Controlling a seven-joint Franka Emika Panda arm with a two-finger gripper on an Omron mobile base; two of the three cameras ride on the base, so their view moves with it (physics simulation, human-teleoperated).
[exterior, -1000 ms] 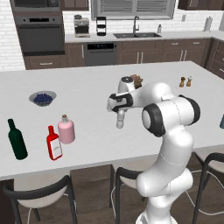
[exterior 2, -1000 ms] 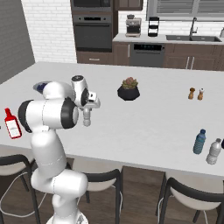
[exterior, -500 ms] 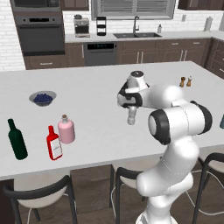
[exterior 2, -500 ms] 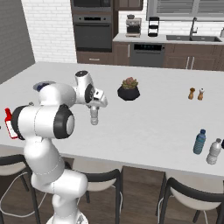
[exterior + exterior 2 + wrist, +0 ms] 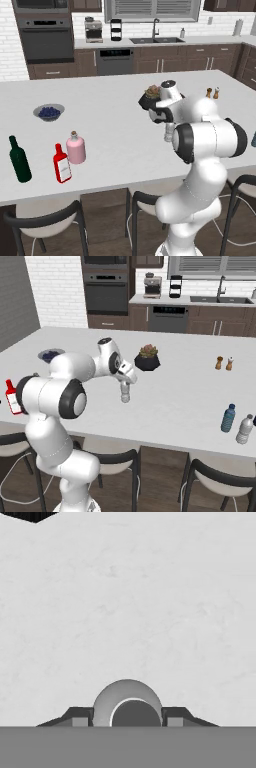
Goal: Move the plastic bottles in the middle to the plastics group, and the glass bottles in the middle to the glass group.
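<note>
My gripper hangs over the middle of the white counter, shut on a small greyish clear plastic bottle that points downward. From the hand camera, the bottle's round grey body sits between the two dark fingertips. Two more small bottles stand at the counter's right end, one blue-tinted and one clear. At the left end stand a dark green wine bottle, a squat pink bottle and, close beside it, a flat red bottle with a white label.
A dark pot with a plant stands just behind the gripper. A bowl of blueberries sits at the back left, and two small shakers at the back right. Dark stools line the near edge.
The arm has swung to the right across the counter with the bottle still in its grip, ending in front of the plant pot.
</note>
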